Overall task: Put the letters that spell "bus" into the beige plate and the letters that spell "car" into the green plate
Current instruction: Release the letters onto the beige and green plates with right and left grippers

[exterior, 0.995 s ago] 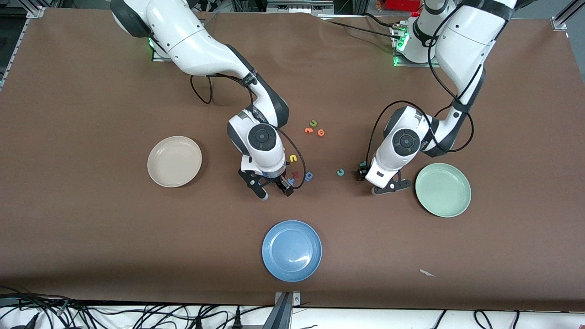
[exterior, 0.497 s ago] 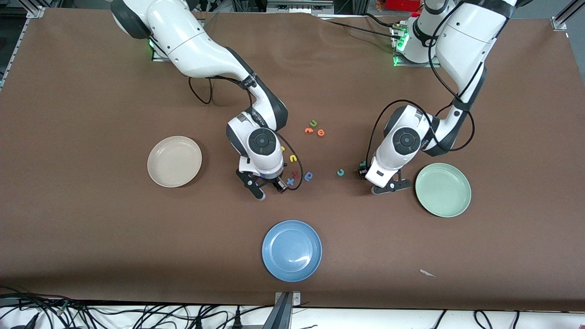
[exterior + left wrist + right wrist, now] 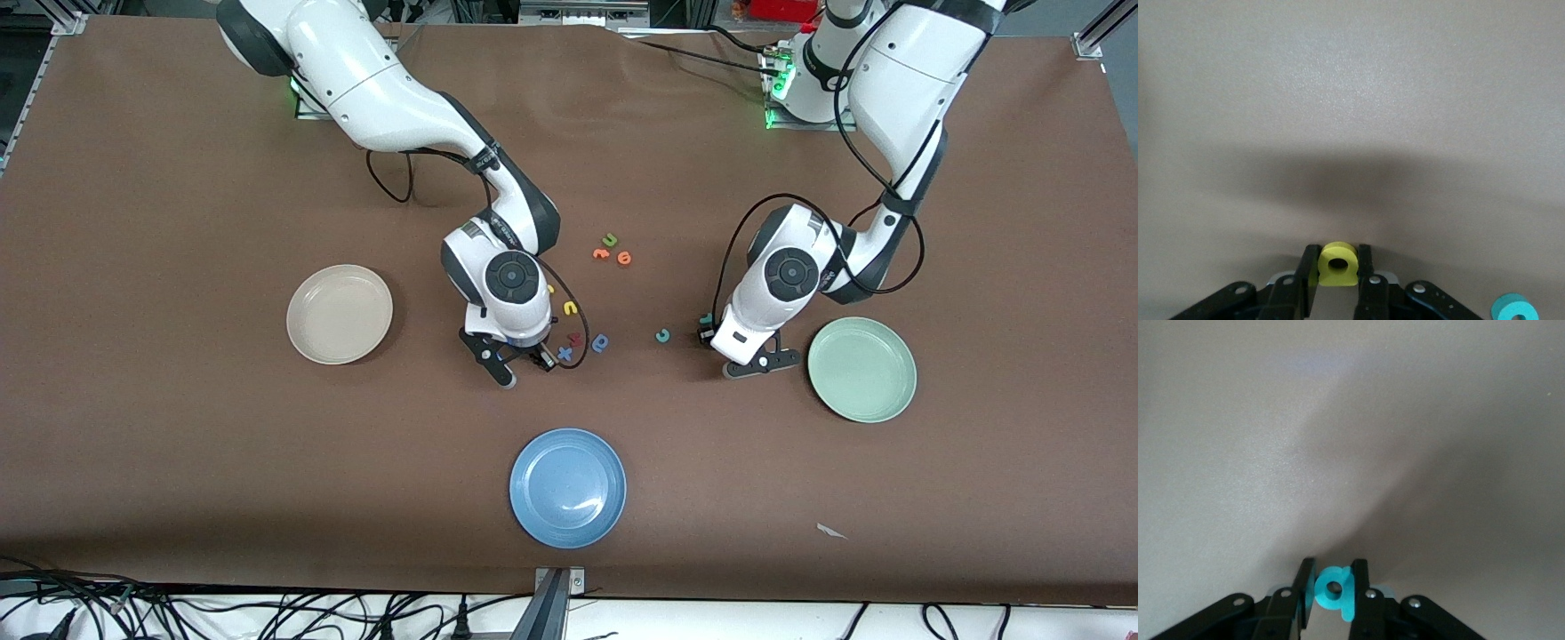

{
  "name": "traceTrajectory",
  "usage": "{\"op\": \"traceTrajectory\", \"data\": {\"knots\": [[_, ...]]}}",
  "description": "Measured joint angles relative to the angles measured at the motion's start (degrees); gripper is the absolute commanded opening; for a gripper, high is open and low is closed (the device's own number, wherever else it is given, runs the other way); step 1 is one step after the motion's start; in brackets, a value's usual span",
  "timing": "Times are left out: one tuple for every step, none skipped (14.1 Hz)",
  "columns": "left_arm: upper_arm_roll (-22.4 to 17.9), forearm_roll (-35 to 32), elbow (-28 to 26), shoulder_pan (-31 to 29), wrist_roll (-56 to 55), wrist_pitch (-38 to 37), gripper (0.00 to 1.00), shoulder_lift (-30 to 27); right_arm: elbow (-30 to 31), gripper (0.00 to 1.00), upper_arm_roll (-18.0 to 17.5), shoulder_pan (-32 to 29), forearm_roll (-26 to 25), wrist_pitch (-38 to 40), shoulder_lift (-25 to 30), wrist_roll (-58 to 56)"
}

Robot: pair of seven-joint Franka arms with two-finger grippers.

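**Both grippers loaded — plates empty**

Left gripper [image 3: 1338,267]: fingers clamp the yellow "a" [image 3: 1337,263] near the green plate [image 3: 861,369]. Right gripper [image 3: 1333,587]: fingers clamp the teal "b" [image 3: 1333,590] beside the letter cluster. Beige plate [image 3: 339,314] empty — all the letters remain undelivered.

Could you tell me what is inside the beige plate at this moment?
Nothing: the beige plate shows only its bare inside. The teal b is still pinched in the right gripper, low over the table. No part of the plate is covered.
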State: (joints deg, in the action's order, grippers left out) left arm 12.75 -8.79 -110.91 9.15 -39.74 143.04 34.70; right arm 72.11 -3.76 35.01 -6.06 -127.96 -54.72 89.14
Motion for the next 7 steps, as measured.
{"op": "traceTrajectory", "data": {"knots": [[0.0, 0.0, 0.3, 0.0, 0.9, -0.4, 0.20, 0.0, -0.1, 0.00, 0.1, -0.1, -0.1, 0.9, 0.1, -0.7], [0.0, 0.0, 1.0, -0.2, 2.4, -2.1, 0.20, -0.1, -0.4, 0.00, 0.2, -0.5, -0.2, 2.8, 0.5, -2.5], [-0.1, 0.0, 2.2, -0.5, 4.5, -4.9, 0.20, -0.4, -0.8, 0.00, 0.3, -1.1, -0.2, 5.0, 1.1, -5.3], [-0.2, 0.0, 3.5, -1.2, 7.1, -7.9, 0.20, -0.9, -1.0, 0.00, 0.4, -1.9, -0.2, 7.5, 2.1, -8.3], [-0.3, 0.0, 4.6, -2.1, 10.4, -10.3, 0.20, -1.6, -1.0, 0.00, 0.6, -2.8, -0.2, 10.2, 3.3, -11.1], [-0.5, 0.0, 5.2, -3.5, 14.4, -12.3, 0.20, -2.5, -1.0, 0.00, 1.3, -3.5, -0.2, 13.4, 4.5, -14.1], [-0.7, 0.0, 5.4, -5.4, 19.0, -13.8, 0.20, -3.5, -0.8, 0.00, 2.4, -4.0, -0.2, 16.2, 5.8, -17.6]]}}
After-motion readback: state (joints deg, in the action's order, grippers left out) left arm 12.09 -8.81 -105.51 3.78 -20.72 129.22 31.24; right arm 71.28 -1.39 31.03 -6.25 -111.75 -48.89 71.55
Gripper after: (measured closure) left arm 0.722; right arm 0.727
